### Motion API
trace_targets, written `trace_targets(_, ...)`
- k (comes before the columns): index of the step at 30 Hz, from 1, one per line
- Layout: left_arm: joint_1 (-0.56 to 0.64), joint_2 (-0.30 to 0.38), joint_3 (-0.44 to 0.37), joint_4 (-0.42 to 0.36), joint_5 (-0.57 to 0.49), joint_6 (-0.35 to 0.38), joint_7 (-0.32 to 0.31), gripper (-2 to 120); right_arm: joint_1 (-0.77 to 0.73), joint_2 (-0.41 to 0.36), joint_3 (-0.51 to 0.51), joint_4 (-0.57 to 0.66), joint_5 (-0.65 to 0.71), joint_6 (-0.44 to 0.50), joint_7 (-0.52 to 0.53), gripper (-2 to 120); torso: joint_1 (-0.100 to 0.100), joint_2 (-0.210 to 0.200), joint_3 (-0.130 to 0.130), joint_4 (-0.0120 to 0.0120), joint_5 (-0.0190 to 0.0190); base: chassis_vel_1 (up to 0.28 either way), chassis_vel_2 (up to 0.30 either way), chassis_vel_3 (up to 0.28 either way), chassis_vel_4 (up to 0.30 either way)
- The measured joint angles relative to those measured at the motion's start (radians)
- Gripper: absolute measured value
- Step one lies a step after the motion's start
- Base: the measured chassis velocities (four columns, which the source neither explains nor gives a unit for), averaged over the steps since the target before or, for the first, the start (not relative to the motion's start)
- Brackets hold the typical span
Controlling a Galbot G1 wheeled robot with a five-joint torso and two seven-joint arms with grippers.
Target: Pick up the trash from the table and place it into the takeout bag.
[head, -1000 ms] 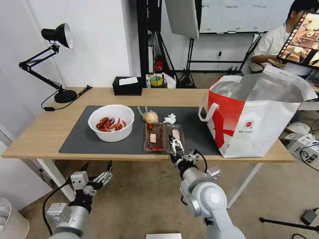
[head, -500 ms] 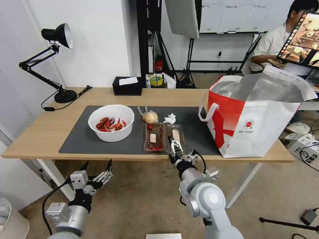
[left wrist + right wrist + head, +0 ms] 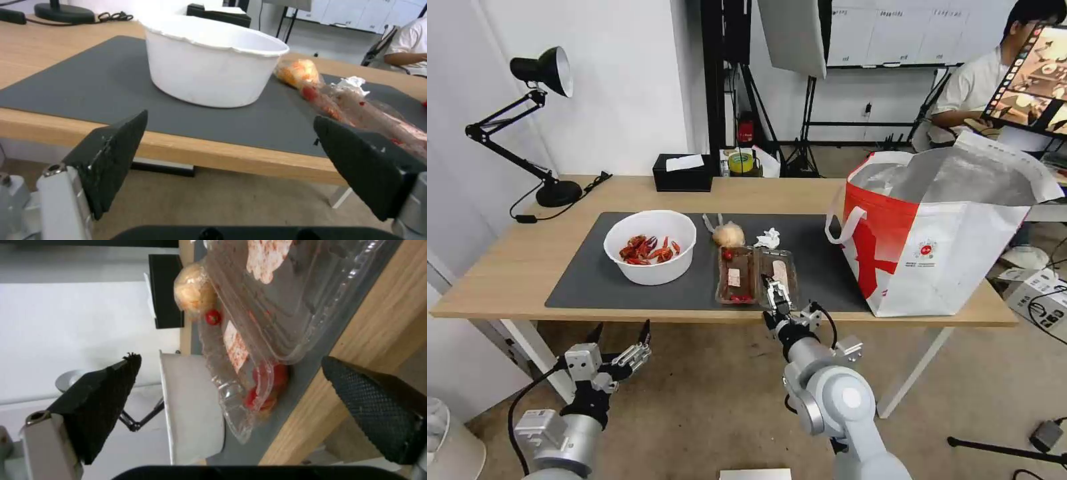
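Note:
On the table [image 3: 514, 267] a dark mat [image 3: 587, 287] holds the trash. That is a white bowl [image 3: 650, 247] of red shells, a knotted clear bag [image 3: 728, 234], a crumpled tissue [image 3: 768, 238] and two clear trays [image 3: 736, 275] [image 3: 779, 265]. My right gripper [image 3: 775, 293] is open at the table's front edge, just short of the right tray's near end, with nothing between its fingers. The right wrist view shows the trays [image 3: 285, 300] close beyond its fingers [image 3: 98, 410]. My left gripper [image 3: 620, 337] is held open in front of the table's front edge, facing the bowl [image 3: 213, 63]. The red-and-white takeout bag [image 3: 940, 233] stands open at the table's right end.
A black tissue box [image 3: 682, 173] and a tape roll [image 3: 740, 162] sit at the table's back edge. A black desk lamp [image 3: 540, 73] stands at the back left. The white table legs [image 3: 527, 340] are near my left arm. A person sits behind the bag.
My right gripper has edged slightly left and closer to the right tray's near end. The left arm has barely shifted. Nothing on the table has moved.

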Motion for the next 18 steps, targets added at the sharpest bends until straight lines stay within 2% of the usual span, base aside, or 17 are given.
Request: trace_targets(18, 0.008, -0.004, 0.001, -0.002, 0.001, -0.004, 0.002, 100, 0.016, 0.003, -0.001, -0.028, 0.000, -0.001, -0.014, 100, 0.000, 0.000, 0.000, -0.0001, 0.0000, 0.000, 0.000, 0.000, 0.000)
